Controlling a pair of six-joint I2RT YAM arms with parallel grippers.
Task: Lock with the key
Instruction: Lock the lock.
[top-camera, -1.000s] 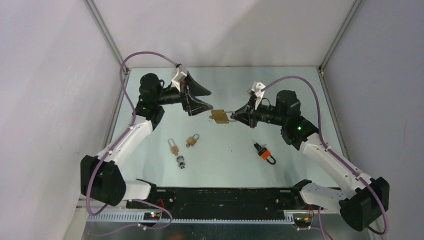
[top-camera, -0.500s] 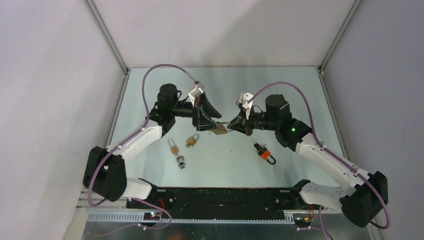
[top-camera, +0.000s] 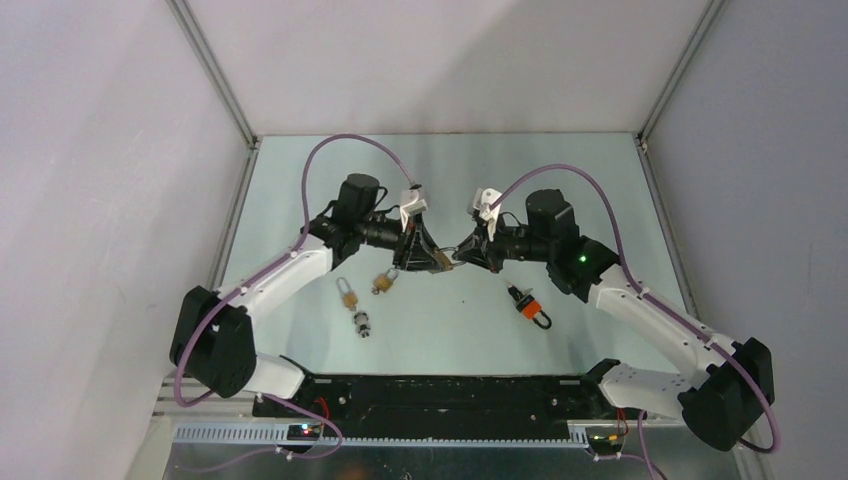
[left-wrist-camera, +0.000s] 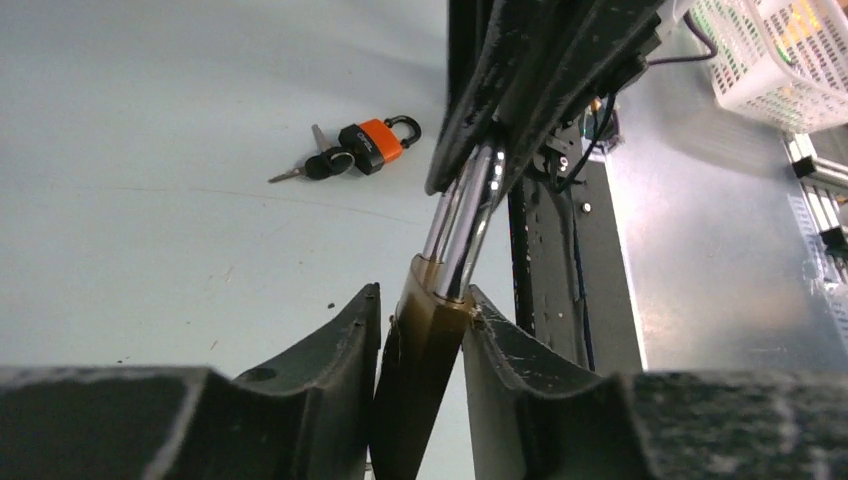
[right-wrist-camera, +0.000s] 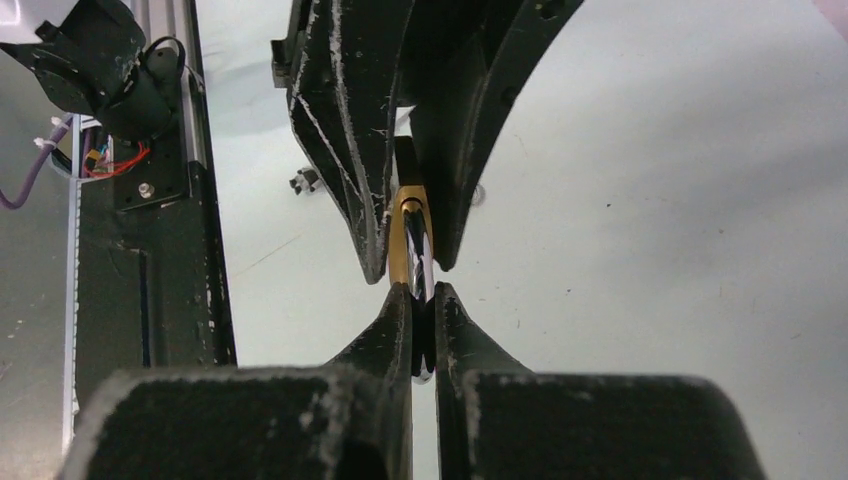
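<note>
A brass padlock hangs in mid-air at the table's centre, between both grippers. My right gripper is shut on its steel shackle, seen edge-on in the right wrist view between my fingertips. My left gripper is closed around the brass body, with both fingers touching its sides in the left wrist view. The shackle runs up into the right gripper's fingers. The padlock's underside is hidden.
An orange padlock with keys lies on the table to the right and shows in the left wrist view. Two small brass padlocks and a small silver piece lie to the left. A black rail runs along the near edge.
My left gripper swung right from the back left, open, and closed on the padlock's body. My right gripper carried the padlock slightly left and nearer.
</note>
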